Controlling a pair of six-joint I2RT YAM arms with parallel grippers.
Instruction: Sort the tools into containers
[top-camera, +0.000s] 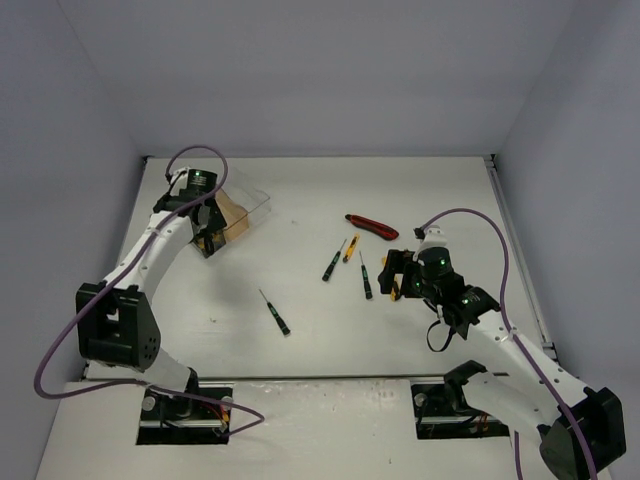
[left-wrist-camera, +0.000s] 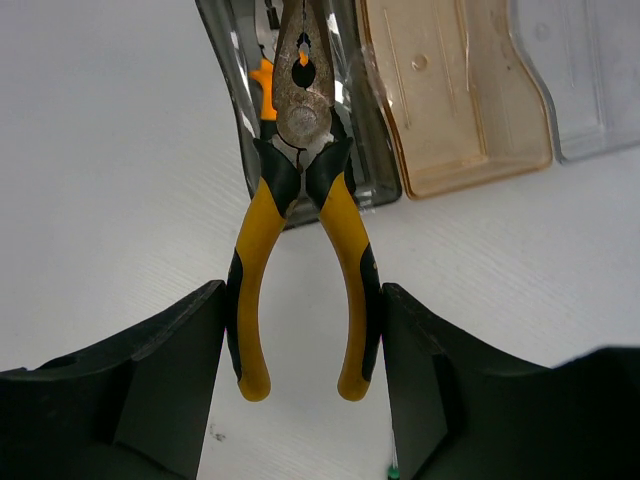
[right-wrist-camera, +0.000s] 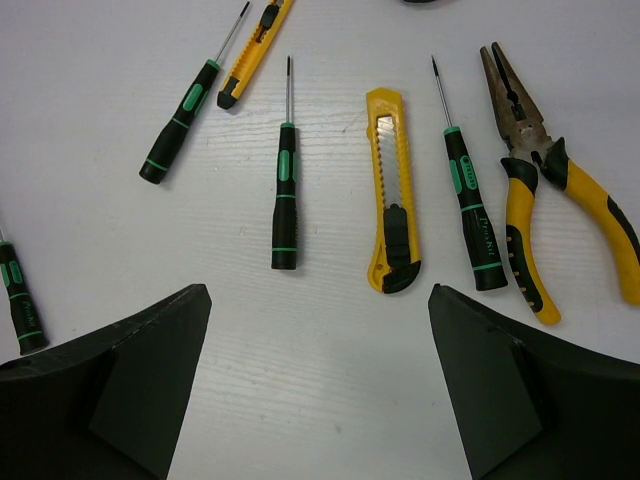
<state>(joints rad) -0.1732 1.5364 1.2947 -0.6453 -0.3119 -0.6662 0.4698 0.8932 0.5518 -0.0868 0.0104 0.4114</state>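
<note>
My left gripper (left-wrist-camera: 303, 300) is shut on yellow-black pliers (left-wrist-camera: 300, 230), its fingers pressing both handles; the steel nose lies over the smoky grey bin (left-wrist-camera: 235, 90). The amber bin (left-wrist-camera: 460, 100) and the clear bin (left-wrist-camera: 590, 70) sit joined to its right. In the top view the left gripper (top-camera: 205, 235) is at the bins (top-camera: 245, 212). My right gripper (right-wrist-camera: 318, 295) is open and empty above a yellow utility knife (right-wrist-camera: 392, 200), black-green screwdrivers (right-wrist-camera: 284, 190) (right-wrist-camera: 468, 190) and a second pair of pliers (right-wrist-camera: 545, 200). A red-black utility knife (top-camera: 372, 227) lies beyond.
Something orange (left-wrist-camera: 262, 80) shows inside the grey bin. A lone screwdriver (top-camera: 276, 313) lies mid-table. More screwdrivers (top-camera: 331, 265) and a slim yellow tool (top-camera: 350, 248) lie left of the right gripper (top-camera: 400, 275). Walls enclose the table.
</note>
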